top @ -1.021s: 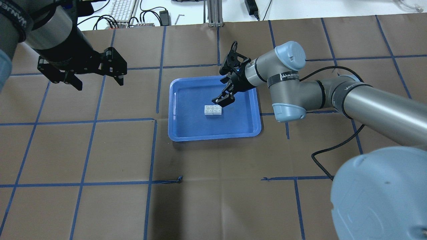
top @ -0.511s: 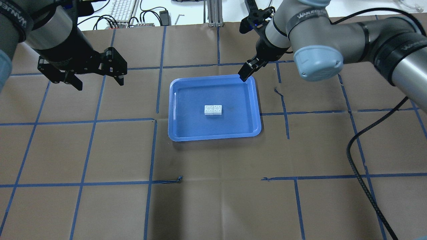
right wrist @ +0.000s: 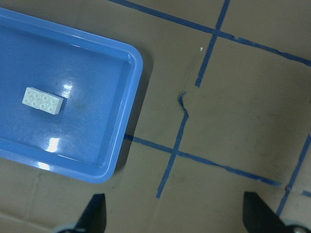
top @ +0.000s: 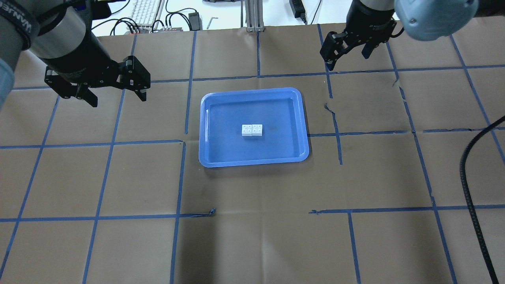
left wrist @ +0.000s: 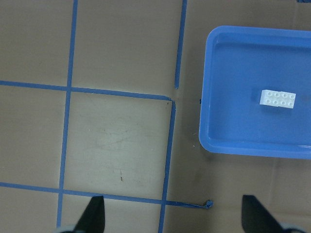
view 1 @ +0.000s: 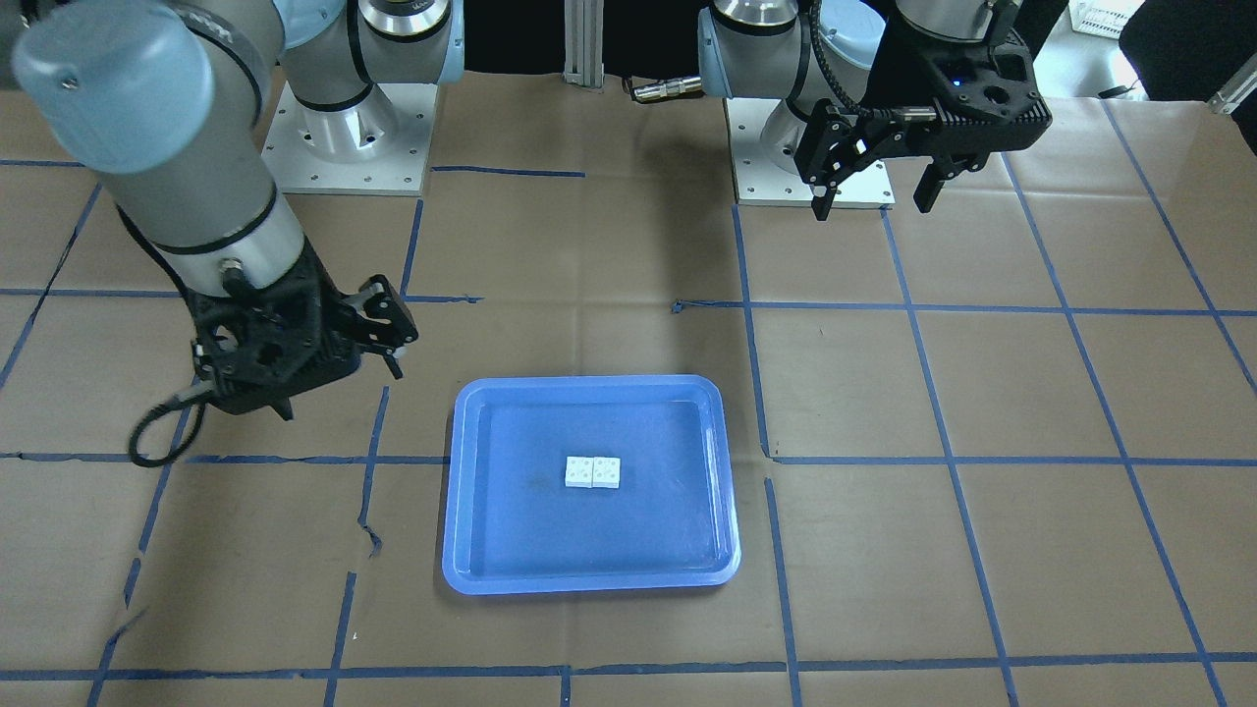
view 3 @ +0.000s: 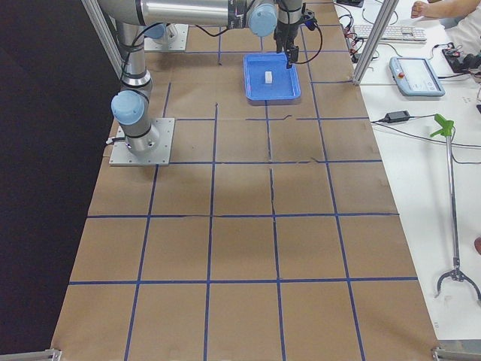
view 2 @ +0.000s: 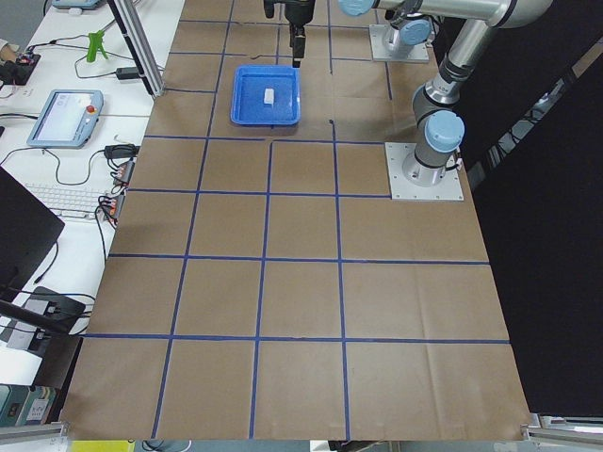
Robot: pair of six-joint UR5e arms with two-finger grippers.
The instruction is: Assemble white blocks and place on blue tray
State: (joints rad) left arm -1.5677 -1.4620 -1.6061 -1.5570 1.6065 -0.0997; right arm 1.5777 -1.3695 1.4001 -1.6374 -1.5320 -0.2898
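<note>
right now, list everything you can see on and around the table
small white square plastic bricks: two, white, touching side by side, mid-floor of the tray
shallow rectangular blue plastic tray: one, blue, centre of the table
brown paper table cover: one, brown, over the whole table
blue tape lines: many, blue, a grid on the paper
white keyboard: one, white, beyond the far edge
left pincer: one, black, open and empty, left of the tray
right pincer: one, black, open and empty, beyond the tray's far right corner
</note>
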